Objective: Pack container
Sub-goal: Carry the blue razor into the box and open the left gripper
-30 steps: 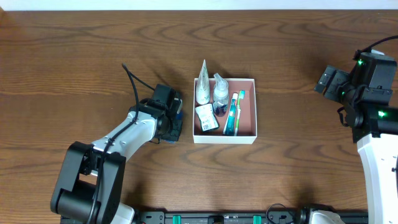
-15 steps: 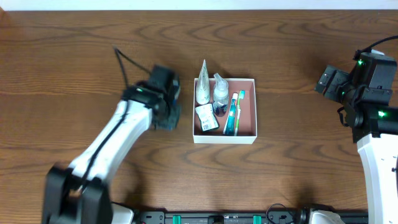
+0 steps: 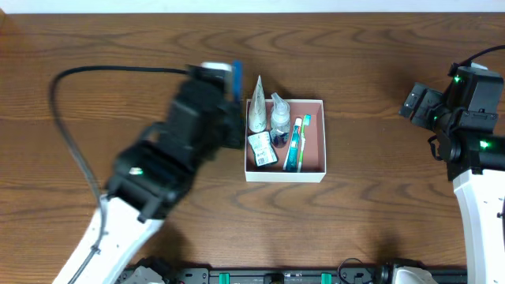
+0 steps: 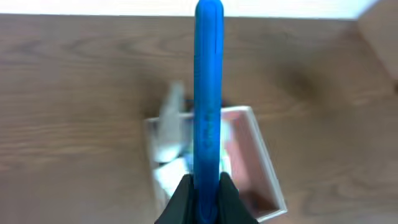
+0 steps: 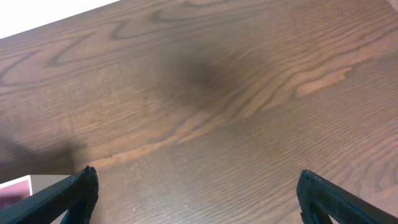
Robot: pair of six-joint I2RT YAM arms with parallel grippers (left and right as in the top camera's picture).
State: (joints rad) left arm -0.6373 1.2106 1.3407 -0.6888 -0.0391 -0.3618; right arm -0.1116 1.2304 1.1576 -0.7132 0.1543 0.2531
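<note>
left gripper [image 4: 205,188] clamped on the near end of a blue handle [image 4: 208,74], handle running straight out ahead of the fingers, blurred container [image 4: 247,155] beyond and beneath it, pale items [image 4: 169,127] inside on the gripper's left, brown wooden table [image 4: 74,87] all around

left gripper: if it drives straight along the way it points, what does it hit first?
Probably the container, near the white tube on its left side. The left gripper is shut on a blue stick that juts out ahead of it, so the stick's tip would touch first. Depth is unclear from the wrist view.
</note>
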